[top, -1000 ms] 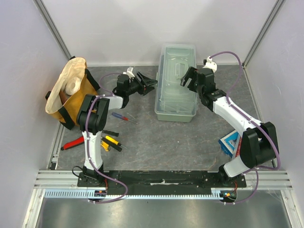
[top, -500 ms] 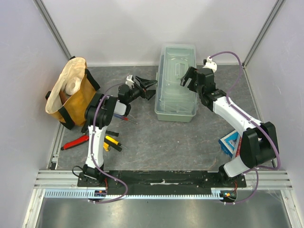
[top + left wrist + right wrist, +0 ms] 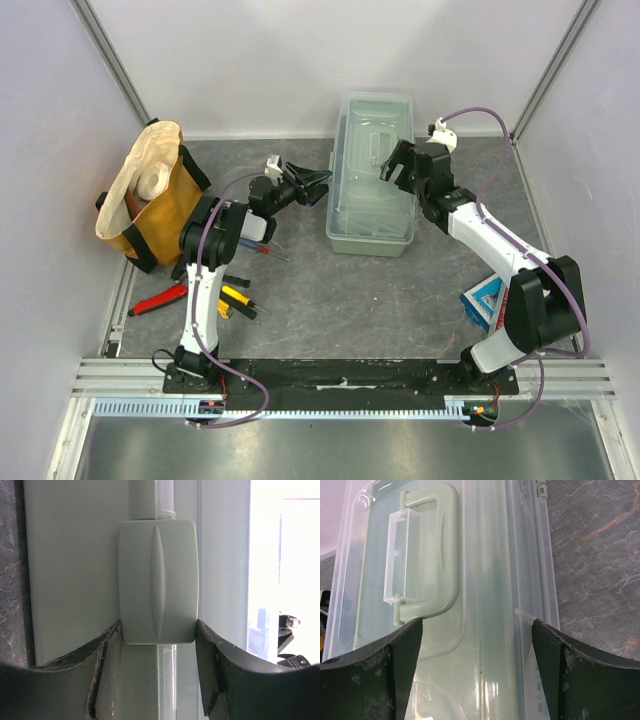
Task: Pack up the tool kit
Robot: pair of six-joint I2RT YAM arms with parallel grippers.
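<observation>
The pale-green toolbox [image 3: 372, 185] stands shut at the table's middle back. My left gripper [image 3: 322, 184] is at its left side. In the left wrist view its fingertips [image 3: 111, 639] press both sides of the box's pale-green latch [image 3: 157, 580]. My right gripper [image 3: 392, 163] hovers open and empty over the lid, next to the green handle [image 3: 427, 555]. A red-handled tool [image 3: 158, 299], yellow-black tools [image 3: 236, 297] and a blue-handled screwdriver [image 3: 250, 243] lie on the table at the left. No hammer shows.
A mustard-yellow cloth bag [image 3: 150, 195] stands at the far left by the wall. A blue-and-red packet [image 3: 486, 299] lies at the right, beside the right arm. Walls close the table at the back and both sides.
My left gripper has barely moved at the toolbox's left side, and its jaws now sit around the latch. The right gripper has not moved.
</observation>
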